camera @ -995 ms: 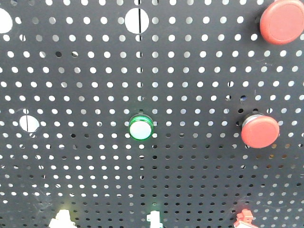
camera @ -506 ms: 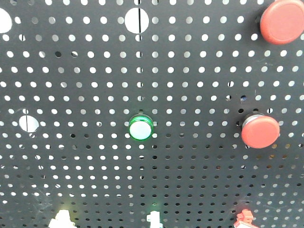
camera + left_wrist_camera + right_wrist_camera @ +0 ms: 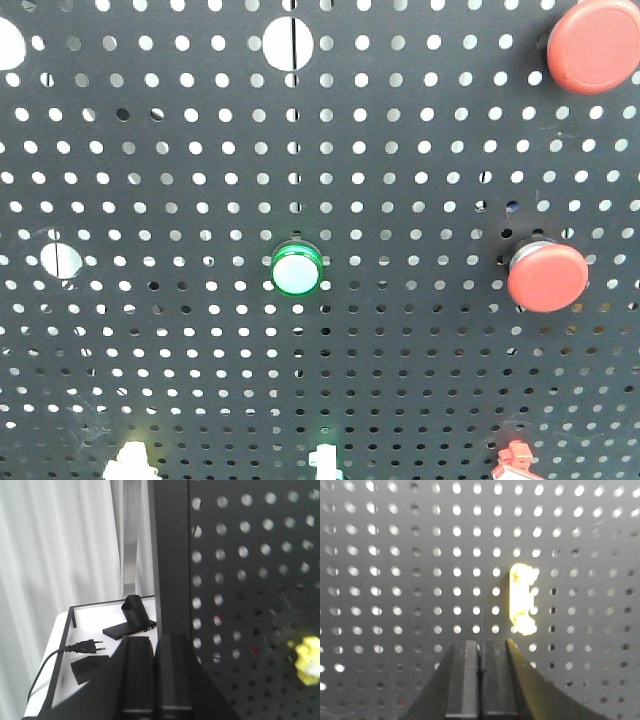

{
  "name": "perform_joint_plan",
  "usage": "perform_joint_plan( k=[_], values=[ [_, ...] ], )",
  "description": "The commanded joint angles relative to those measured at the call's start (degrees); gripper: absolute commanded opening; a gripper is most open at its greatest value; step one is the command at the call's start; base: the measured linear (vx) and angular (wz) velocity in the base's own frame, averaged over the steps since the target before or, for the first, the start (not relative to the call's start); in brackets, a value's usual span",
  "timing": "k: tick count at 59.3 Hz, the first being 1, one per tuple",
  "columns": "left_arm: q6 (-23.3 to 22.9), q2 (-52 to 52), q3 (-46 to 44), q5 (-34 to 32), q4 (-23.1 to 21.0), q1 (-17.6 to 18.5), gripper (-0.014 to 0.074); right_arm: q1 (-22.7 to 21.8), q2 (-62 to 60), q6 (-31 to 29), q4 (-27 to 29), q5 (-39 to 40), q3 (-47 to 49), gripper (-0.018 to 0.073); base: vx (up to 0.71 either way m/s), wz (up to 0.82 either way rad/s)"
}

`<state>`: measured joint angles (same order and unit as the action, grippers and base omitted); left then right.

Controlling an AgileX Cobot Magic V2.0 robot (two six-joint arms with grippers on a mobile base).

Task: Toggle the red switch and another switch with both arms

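The red switch (image 3: 514, 461) pokes up at the bottom right edge of the front view, on the black pegboard (image 3: 200, 330), and is cut off by the frame. A pale yellow switch (image 3: 129, 462) and a green-white one (image 3: 322, 460) sit along the same bottom edge. No arm shows in that view. My left gripper (image 3: 154, 639) is shut and empty at the board's left border, with a yellow switch (image 3: 306, 660) far to its right. My right gripper (image 3: 481, 643) is shut and empty, facing the board just below and left of a yellow switch (image 3: 522, 599).
Two big round red mushroom buttons (image 3: 547, 276) (image 3: 594, 46) and a green-ringed round button (image 3: 296, 268) stand on the board. Left of the board lies a white tray-like table (image 3: 95, 625) with a black stand (image 3: 133, 617), a power plug (image 3: 84, 646) and curtains behind.
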<state>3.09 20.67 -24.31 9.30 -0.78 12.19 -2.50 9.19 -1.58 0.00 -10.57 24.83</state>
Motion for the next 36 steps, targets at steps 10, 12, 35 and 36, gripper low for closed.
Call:
perform_joint_plan(
  k=[10,12,35,36],
  values=[
    [-0.8,3.4,-2.8,-6.7,-5.8,0.0,0.0003,-0.4,1.6,-0.3,0.0,1.5,1.9,-0.0006,0.00,0.00],
    [-0.7,3.4,-2.8,-7.1,-8.3,0.0,0.0003,-0.4,1.6,-0.3,0.0,1.4,1.9,-0.0006,0.00,0.00],
    [7.5,5.2,-3.2,-1.9,-16.7,5.9,0.0003,-0.4,1.6,-0.3,0.0,0.5,1.9,-0.0006,0.00,0.00],
    [9.0,5.3,-3.3,-1.7,-17.1,6.5,0.0003,-0.4,1.6,-0.3,0.0,0.5,1.9,-0.0006,0.00,0.00]
  ],
)
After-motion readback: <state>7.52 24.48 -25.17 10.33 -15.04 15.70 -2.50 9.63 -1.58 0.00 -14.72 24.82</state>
